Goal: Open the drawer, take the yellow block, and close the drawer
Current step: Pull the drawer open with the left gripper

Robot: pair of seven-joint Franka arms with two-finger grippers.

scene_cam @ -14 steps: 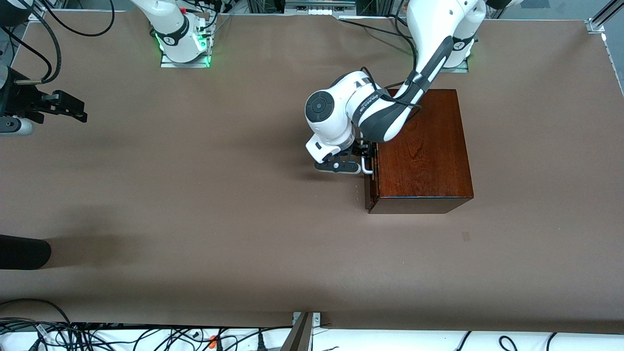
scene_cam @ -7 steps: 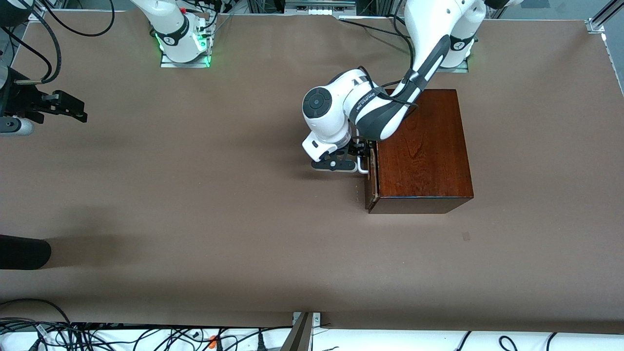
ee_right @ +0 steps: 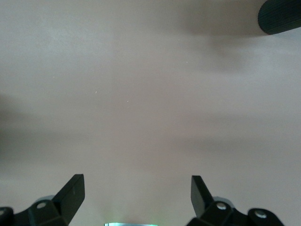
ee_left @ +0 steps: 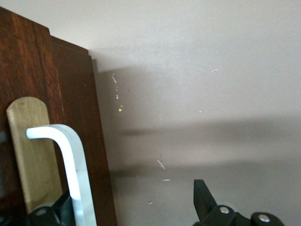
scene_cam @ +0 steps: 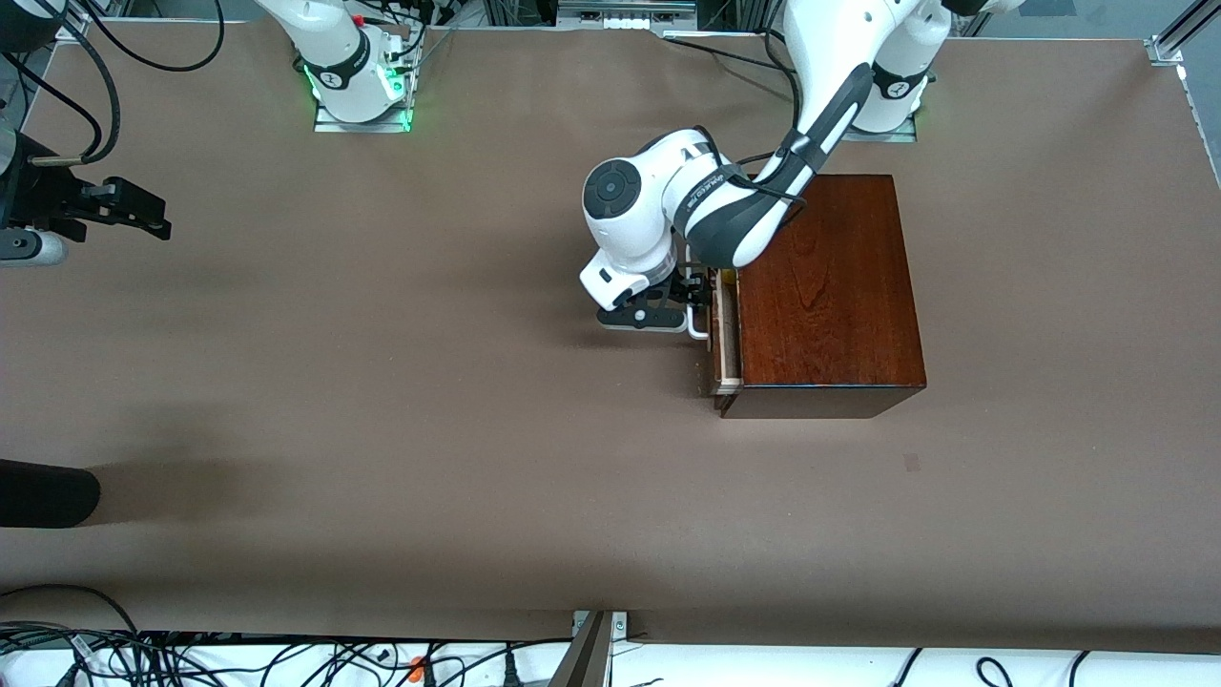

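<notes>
A dark reddish-brown glossy wooden box (scene_cam: 828,291) is seen standing on the brown bench (scene_cam: 382,401), near the left arm's base. Its single drawer (scene_cam: 722,334), faced in the same dark wood with a pale light-wood interior, is found pulled a little way out of the box toward the right arm's end of the bench, so that a narrow strip of pale rim is exposed. A white U-shaped bar handle (ee_left: 70,165) is fixed to the drawer front over a pale rounded wooden plate (ee_left: 30,150).

The left gripper (scene_cam: 689,303) is placed at the handle, just beside the box. In the left wrist view the bar is seen lying against 1 of the black fingers (ee_left: 49,212), while the other finger stands well apart from it over bare bench; the fingers are thus spread, hooked on the bar rather than clamped.

A small speck of bright yellow (scene_cam: 729,277) is visible in the drawer gap beside the box, under the left wrist; whether it is the yellow block cannot be told.

The right gripper (scene_cam: 143,218) is held waiting over the bench edge, well apart from the box, with its fingers (ee_right: 70,190) spread wide and nothing between them.
</notes>
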